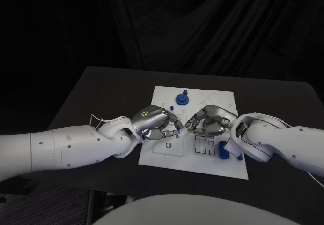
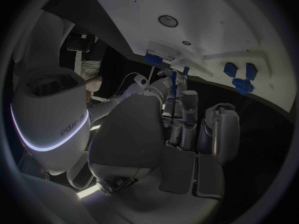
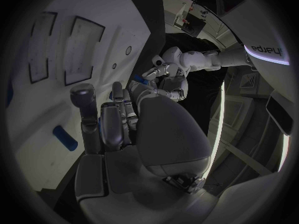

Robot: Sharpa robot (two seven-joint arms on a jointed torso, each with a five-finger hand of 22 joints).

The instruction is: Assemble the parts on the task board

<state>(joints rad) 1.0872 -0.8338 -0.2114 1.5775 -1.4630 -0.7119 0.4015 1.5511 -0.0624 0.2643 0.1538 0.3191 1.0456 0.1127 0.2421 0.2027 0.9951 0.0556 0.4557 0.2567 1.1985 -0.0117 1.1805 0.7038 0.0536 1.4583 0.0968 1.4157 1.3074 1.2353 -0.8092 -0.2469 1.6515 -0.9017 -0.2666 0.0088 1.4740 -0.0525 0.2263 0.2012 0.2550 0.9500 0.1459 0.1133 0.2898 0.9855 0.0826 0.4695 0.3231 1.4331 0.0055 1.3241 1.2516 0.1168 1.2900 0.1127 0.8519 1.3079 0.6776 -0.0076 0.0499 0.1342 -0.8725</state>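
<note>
The white task board (image 1: 169, 154) lies in the middle of the black table. My left hand (image 1: 157, 123) and my right hand (image 1: 210, 121) hover over its middle, fingertips almost meeting. A small blue part (image 1: 186, 125) sits between those fingertips, and it also appears in the left wrist view (image 2: 185, 70) and the right wrist view (image 3: 138, 78). The left hand's fingertips seem to pinch it. Whether the right hand grips it too is unclear. A round blue part (image 1: 182, 99) stands at the board's far side. Two blue parts (image 1: 223, 149) lie near the right wrist.
Two rectangular recesses (image 1: 202, 144) and a round hole (image 1: 166, 146) mark the board's near half. A blue piece (image 3: 65, 137) lies on the board beside the right hand. Dark table surface (image 1: 101, 93) surrounds the board, and a black curtain hangs behind.
</note>
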